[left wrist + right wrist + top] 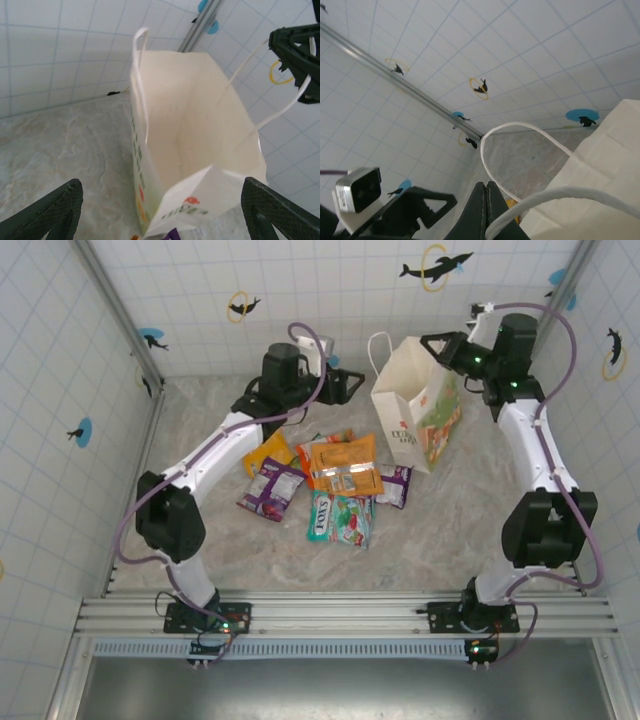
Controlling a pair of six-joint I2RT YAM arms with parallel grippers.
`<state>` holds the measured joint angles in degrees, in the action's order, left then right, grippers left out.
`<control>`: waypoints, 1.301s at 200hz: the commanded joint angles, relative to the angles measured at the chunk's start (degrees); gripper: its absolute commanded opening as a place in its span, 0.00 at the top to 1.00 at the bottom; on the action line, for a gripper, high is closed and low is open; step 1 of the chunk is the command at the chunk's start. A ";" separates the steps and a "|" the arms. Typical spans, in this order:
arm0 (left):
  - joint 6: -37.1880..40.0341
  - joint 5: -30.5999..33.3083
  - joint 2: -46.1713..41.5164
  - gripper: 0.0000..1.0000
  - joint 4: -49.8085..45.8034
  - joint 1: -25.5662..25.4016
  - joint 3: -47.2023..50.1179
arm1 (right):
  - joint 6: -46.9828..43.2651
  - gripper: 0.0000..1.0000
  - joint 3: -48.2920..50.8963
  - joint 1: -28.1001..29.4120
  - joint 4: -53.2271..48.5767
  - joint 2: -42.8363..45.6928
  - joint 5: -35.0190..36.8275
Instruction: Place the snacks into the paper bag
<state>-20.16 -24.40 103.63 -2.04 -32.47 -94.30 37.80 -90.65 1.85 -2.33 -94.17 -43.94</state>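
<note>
While moving at the mouth of the paper bag (400,410), right gripper (435,342): jaws clenched flat, pinching one thin white handle (580,191). Same pinch visible from the left wrist, cord running up between the black fingers (292,47). Second handle (378,348) standing free in a loop.

Over at left gripper (352,385): jaws spread wide, released, gripping nothing. Hovering just left of the bag, above the counter (200,440), near the back wall.

Bag upright at back right, mouth open, printed sides toward the near edge. Looking down inside from the left wrist: bare white paper walls as far down as visible.

All visible snacks (335,480) out on the counter, loose pile just front-left of the bag:
- orange packet (345,465) on top, middle
- yellow-orange packet (268,452) and purple packet (272,487) to its left
- teal packet (340,518) nearest the arm bases
- second purple packet (395,483) just beside the bag's base

Pile layout readable from overhead. From the left wrist, a purple corner (172,234) at the bag's foot. From the right wrist, clenched fingers close up, plus the other arm's wrist camera (357,189) against the tiles.
</note>
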 commanded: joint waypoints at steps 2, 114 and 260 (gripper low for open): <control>-2.86 -0.92 3.70 0.16 1.26 -0.63 -4.57 | -3.17 1.00 -1.99 1.31 -2.49 2.74 -0.89; -8.80 -2.68 21.14 0.24 -4.97 -0.59 -22.42 | -4.80 1.00 1.92 1.93 -2.02 4.95 -1.21; -6.56 3.20 22.58 0.65 -12.31 -1.22 -23.74 | -4.64 1.00 3.00 3.45 0.69 5.84 -0.49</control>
<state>-28.36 -24.36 124.60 -10.79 -33.45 -116.03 33.56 -88.68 5.19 -4.47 -90.50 -43.97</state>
